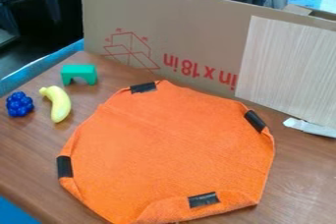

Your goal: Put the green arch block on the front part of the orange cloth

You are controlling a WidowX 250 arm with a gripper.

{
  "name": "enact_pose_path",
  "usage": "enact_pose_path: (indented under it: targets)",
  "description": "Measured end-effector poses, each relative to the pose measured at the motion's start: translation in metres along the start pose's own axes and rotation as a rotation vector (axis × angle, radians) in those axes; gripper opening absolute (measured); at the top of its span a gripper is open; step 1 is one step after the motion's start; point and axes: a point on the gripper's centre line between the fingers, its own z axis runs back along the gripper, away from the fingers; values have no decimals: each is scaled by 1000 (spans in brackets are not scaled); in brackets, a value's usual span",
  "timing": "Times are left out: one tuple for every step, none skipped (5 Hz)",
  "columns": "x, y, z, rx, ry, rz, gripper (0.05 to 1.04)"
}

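I can't tell whether my tool is open or closed, but I judge this the approach step, next needing careful alignment, with banana [60, 104], green block [78, 70] and blue grapes [19, 104] left of the orange cloth [171, 144].

orange cloth [171, 144]: cut off at bottom | pale panel [289, 66], white strip [312, 127]: cut off at right
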Motion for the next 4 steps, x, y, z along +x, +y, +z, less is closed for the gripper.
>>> enact_pose_path:
  targets:
    - [-2, 2, -11, 12, 30, 8, 1000]
    - [12, 19, -36, 49, 55, 68, 999]
    - [35, 26, -75, 75, 95, 62, 1000]
    - [54, 20, -110, 31, 64, 46, 1000]
